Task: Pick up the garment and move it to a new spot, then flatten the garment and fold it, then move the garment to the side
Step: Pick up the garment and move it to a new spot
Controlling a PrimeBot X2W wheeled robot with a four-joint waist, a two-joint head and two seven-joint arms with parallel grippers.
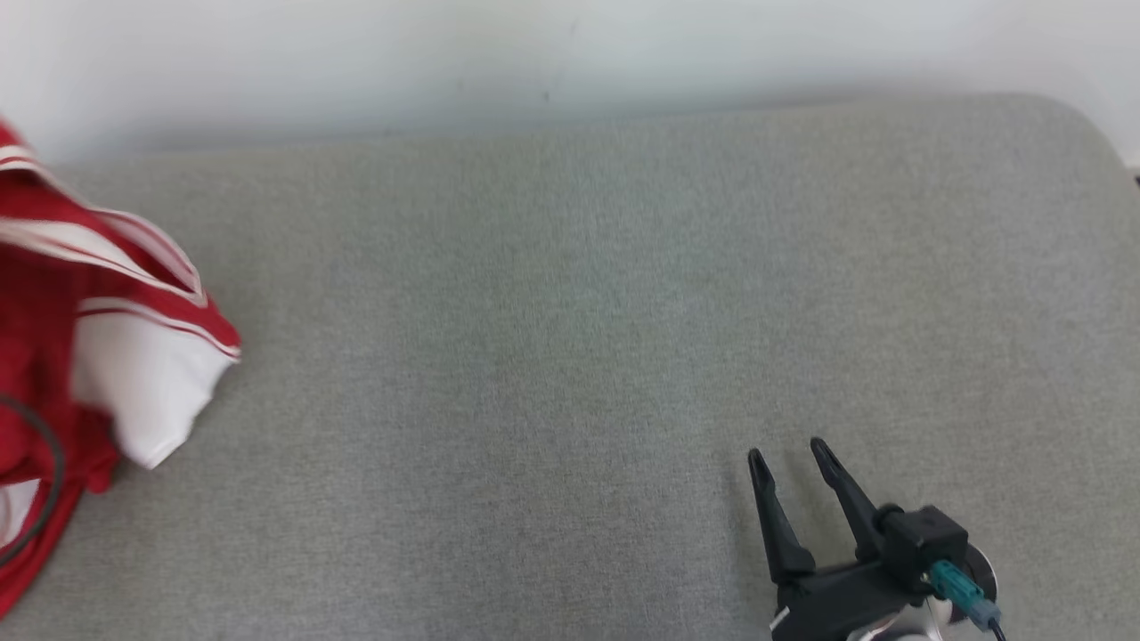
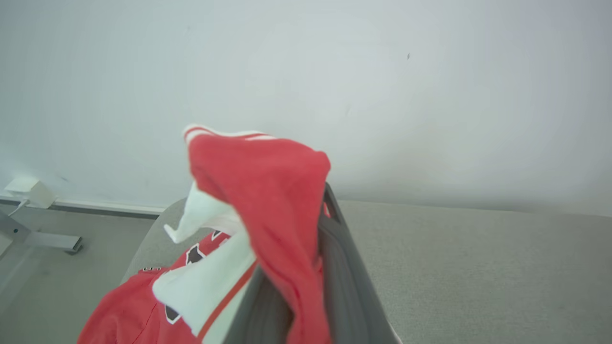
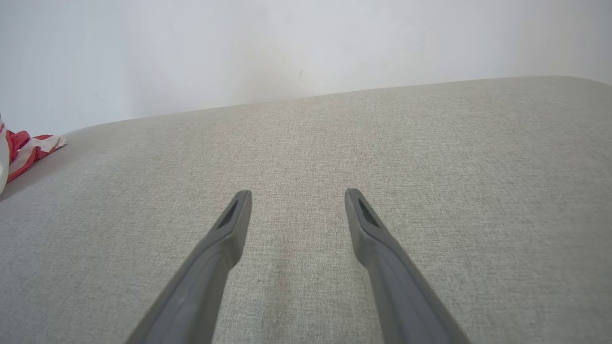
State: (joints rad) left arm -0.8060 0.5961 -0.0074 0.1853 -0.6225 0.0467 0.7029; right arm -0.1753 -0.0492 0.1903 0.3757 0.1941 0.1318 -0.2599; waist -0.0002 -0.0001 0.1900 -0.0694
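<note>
**Left claw gripping the garment at the pad's left edge**

The garment (image 1: 53,294), red with white panels and stripes, is sitting at the far-left edge of the pad (image 1: 579,338), bunched, not spread. In the left wrist view a red fold of the garment (image 2: 267,191) is draping over the left claw (image 2: 330,215), whose jaws are pinching shut on it. The rest is trailing down from that pinch toward the pad's left corner. So its long axis, such as a bunch has, is running from the pinch down and left; in the head view, roughly far to near along the pad's left side. How much of it is resting on the pad I cannot tell.

The right claw (image 1: 787,450) is hovering near the near edge, right of the middle, jaws standing wide apart and gripping nothing. From the right wrist, the garment (image 3: 28,148) is showing as a small scrap at the far-left corner, well apart from the right claw (image 3: 297,192).

Judging by this, the pick-up step is under way and the left arm is the nearer one by a long way. The bare middle of the pad is lying to the garment's right, between it and the right claw, so the coming move looks like a carry rightward toward that space.
</note>
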